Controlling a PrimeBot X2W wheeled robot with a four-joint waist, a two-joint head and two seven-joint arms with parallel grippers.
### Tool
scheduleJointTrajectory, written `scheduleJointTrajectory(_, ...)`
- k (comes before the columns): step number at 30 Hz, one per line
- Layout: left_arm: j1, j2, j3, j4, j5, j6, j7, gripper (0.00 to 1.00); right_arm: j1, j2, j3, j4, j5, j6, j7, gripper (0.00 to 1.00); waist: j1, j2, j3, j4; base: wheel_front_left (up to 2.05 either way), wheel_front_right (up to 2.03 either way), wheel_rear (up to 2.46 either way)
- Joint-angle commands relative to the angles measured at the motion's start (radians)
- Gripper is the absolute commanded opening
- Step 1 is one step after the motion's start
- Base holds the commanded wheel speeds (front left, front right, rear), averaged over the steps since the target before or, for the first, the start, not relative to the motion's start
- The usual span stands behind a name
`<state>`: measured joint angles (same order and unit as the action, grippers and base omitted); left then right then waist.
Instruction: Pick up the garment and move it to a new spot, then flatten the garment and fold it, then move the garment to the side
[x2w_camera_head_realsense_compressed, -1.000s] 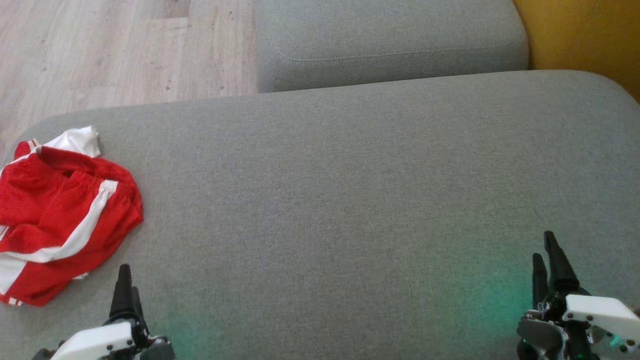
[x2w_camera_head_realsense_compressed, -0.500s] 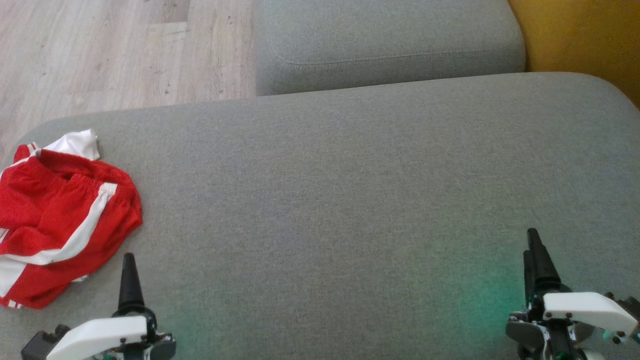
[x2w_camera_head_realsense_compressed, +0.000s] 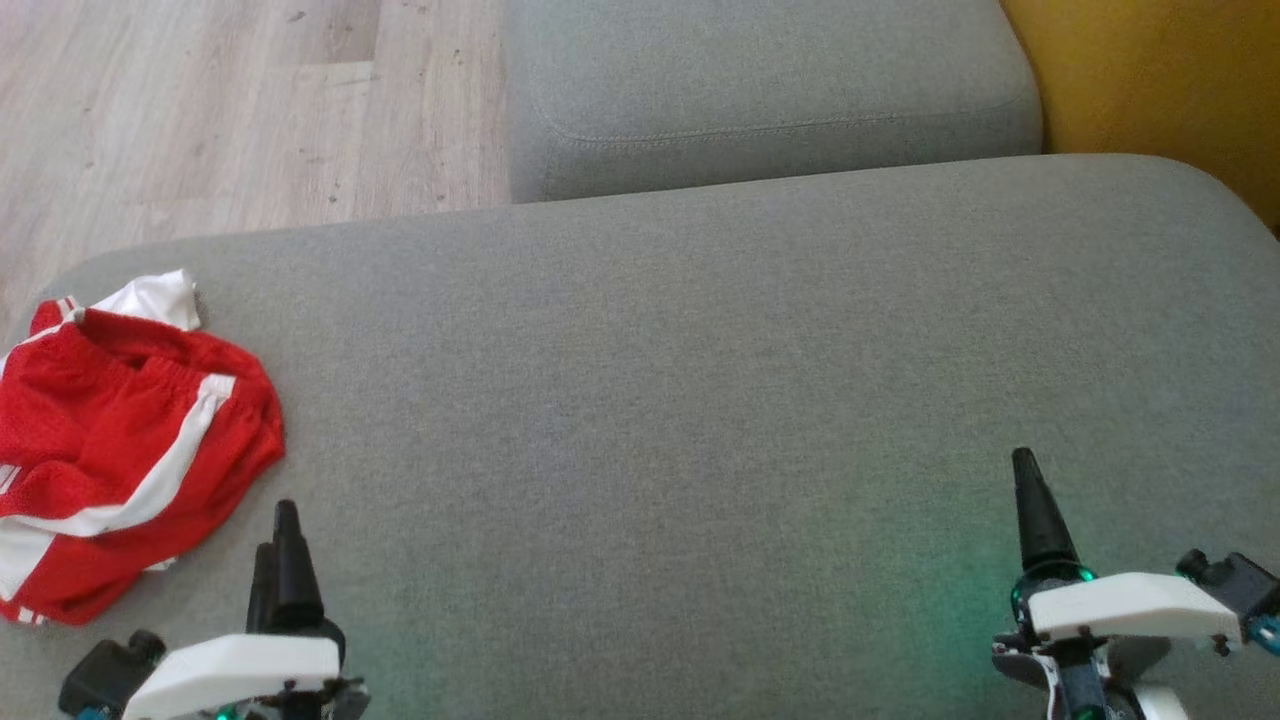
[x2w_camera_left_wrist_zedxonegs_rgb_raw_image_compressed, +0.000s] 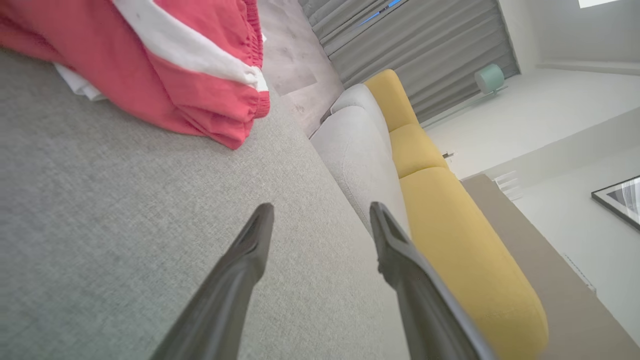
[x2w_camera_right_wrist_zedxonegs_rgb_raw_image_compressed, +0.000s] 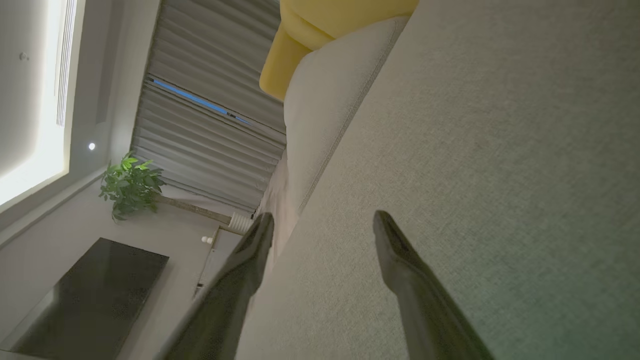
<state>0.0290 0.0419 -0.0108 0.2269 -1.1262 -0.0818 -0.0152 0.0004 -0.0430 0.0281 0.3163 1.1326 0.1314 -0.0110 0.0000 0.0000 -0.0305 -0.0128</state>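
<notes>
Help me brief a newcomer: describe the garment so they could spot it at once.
Take the large grey cushion in front of the robot and go to its left end, beside the wooden floor. A crumpled garment lies there, near the open left pincer. It is bright red with white stripes, unlike the plain grey fabric around it.

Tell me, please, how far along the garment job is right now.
Nothing looks done: the red shorts lie crumpled at the left end of the grey seat cushion. Nothing is in hand: the left gripper is open near them, not touching, and the right gripper is open over bare fabric. Picking up, moving, flattening, folding and setting aside all remain.
</notes>
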Motion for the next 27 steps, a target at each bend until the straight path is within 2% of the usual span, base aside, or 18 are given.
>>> scheduleJointTrajectory(1,-0.025,0.005,-0.002,-0.041,0.045,0.001,-0.013,1.0,-0.039,-0.012,0.02,-0.041,-0.049,0.0,-0.015,1.0,0.0,0.0,-0.002,-0.001,0.0,0.0,0.0)
scheduleJointTrajectory(12,-0.012,0.006,-0.03,-0.073,0.219,0.045,-0.045,1.0,-0.039,-0.027,0.079,-0.087,-0.286,0.0,-0.047,1.0,0.0,0.0,-0.01,-0.007,0.0,0.0,0.0)
scheduleJointTrajectory(27,0.005,0.006,-0.06,-0.111,0.403,0.048,-0.089,1.0,-0.033,-0.033,0.145,-0.11,-0.485,0.0,-0.092,1.0,0.0,0.0,-0.017,-0.007,0.0,0.0,0.0)
